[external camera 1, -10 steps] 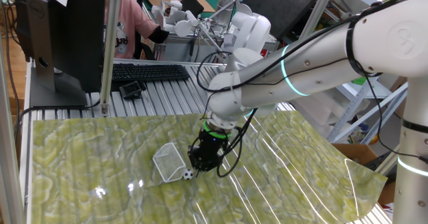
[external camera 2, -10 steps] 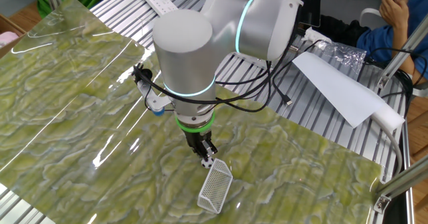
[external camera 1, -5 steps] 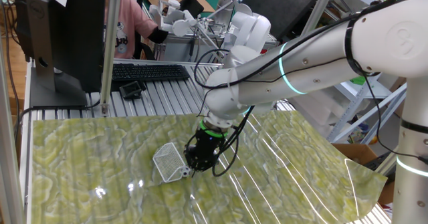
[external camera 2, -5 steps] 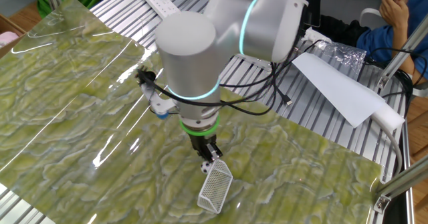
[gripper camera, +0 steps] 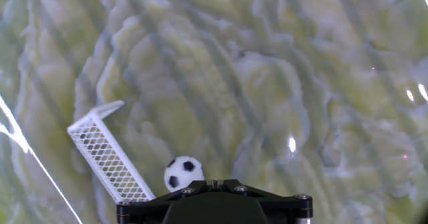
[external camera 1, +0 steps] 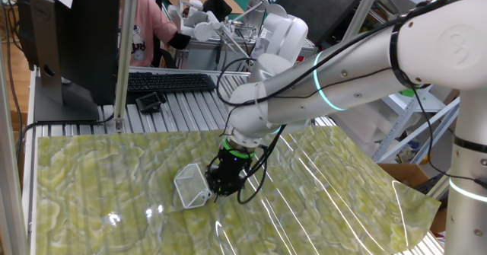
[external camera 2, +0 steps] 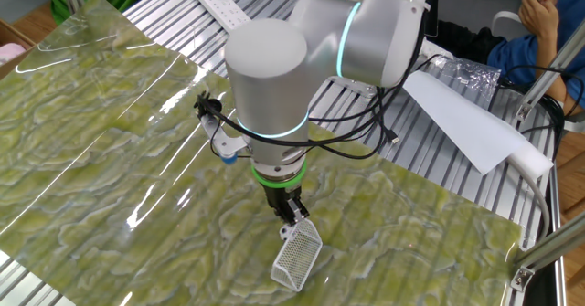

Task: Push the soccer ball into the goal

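Observation:
The soccer ball (gripper camera: pixel 183 173), white with black patches, lies on the green mat just ahead of my gripper (gripper camera: pixel 215 182), close to touching its tip. The goal (gripper camera: pixel 107 154), white frame with white mesh, stands directly left of the ball, and the ball is against its near end. My gripper is shut, with its fingers pressed together and nothing between them. In one fixed view the gripper (external camera 1: pixel 216 192) stands low at the right side of the goal (external camera 1: pixel 190 185), and the ball is hidden there. In the other fixed view the gripper (external camera 2: pixel 293 216) is just above the goal (external camera 2: pixel 297 257).
The green marbled mat (external camera 1: pixel 91 186) covers the slatted metal table (external camera 2: pixel 430 151). At the back are a keyboard (external camera 1: pixel 169 81) and a monitor (external camera 1: pixel 65 34). A white sheet (external camera 2: pixel 457 114) lies on the slats. People sit beyond the table.
My gripper has slid towards the goal, pushing the ball along. The ball, earlier visible to the right of the goal, is now at the goal's edge.

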`<action>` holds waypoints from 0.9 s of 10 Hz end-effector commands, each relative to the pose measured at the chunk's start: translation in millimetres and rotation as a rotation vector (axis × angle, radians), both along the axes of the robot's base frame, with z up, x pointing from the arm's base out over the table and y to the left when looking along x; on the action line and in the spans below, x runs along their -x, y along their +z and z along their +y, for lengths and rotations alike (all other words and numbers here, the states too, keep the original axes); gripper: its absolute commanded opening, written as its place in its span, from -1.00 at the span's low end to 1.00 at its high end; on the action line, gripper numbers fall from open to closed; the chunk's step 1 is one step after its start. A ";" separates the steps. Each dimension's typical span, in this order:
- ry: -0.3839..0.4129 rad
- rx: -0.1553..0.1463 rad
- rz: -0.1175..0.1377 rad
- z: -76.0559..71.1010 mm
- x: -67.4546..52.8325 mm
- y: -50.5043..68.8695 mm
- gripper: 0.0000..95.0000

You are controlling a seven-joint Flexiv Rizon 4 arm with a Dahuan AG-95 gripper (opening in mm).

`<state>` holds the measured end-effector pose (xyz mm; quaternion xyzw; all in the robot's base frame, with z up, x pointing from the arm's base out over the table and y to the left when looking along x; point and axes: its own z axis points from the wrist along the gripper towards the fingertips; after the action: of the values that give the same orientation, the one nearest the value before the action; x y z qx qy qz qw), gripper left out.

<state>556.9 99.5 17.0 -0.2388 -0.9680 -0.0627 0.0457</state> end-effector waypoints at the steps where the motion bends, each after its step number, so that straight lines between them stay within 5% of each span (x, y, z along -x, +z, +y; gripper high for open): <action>1: -0.012 -0.030 0.001 3.0 -4.3 1.3 -1.00; 5: -0.054 -0.116 0.006 7.8 -18.5 3.9 -1.00; 7: -0.058 -0.114 0.001 8.8 -19.6 1.1 -1.00; 9: -0.072 -0.144 0.006 9.4 -20.7 -0.2 -1.00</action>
<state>576.4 109.0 16.6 -0.2688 -0.9523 -0.1312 0.0608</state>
